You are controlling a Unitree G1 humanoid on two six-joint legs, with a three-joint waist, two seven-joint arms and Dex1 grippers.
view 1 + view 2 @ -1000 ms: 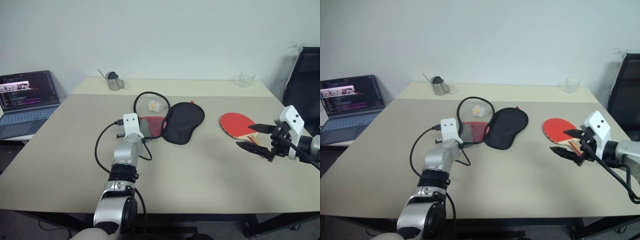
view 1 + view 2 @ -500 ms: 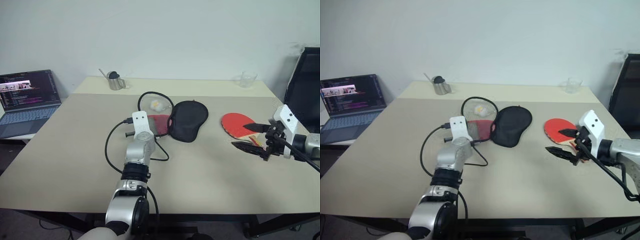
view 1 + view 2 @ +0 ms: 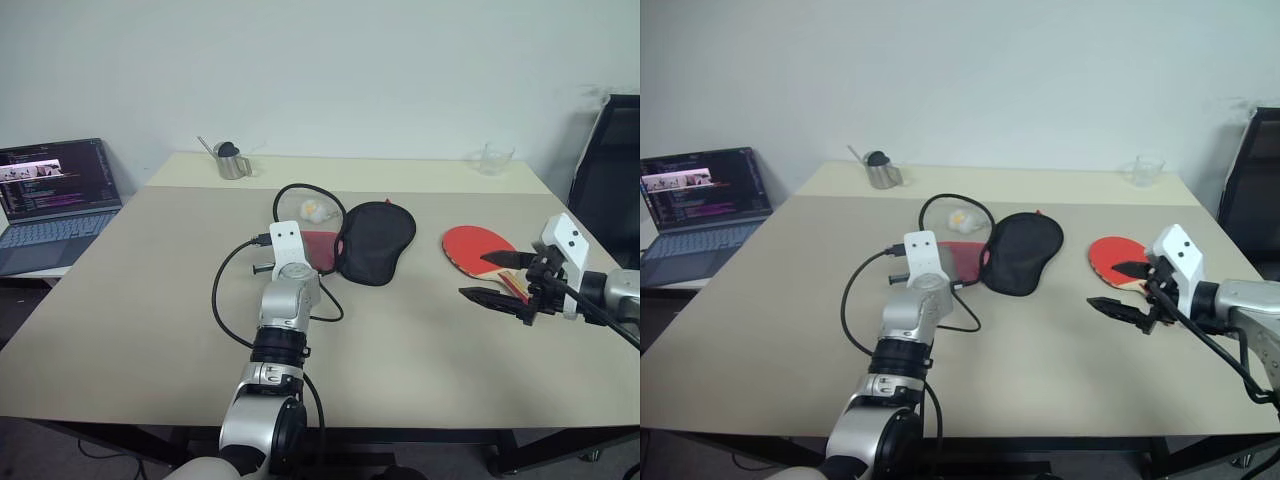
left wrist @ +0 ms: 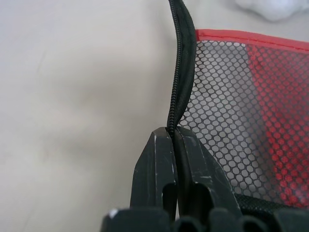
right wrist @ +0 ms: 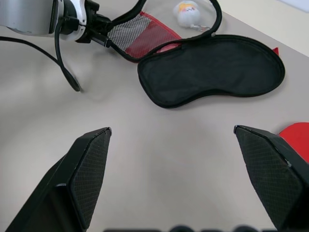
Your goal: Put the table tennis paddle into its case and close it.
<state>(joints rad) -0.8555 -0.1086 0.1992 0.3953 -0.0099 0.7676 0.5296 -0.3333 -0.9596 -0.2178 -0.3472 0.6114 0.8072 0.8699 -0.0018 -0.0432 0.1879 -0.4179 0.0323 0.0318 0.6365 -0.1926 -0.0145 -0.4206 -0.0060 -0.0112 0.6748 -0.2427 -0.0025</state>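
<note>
The big counter (image 3: 420, 350) carries the open black case (image 3: 372, 240) in the middle and the red table tennis paddle (image 3: 476, 246) well to its right. The left end effector (image 4: 175, 159) pinches the case's zipper rim (image 4: 181, 72) tight. The right end effector (image 3: 502, 276), wide open, hovers by the paddle's handle. It should go low and grab the handle gently.

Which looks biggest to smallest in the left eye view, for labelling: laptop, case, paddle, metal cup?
1. laptop, though cut off by the frame edge
2. case
3. paddle
4. metal cup, far back, so nearness skews this
</note>
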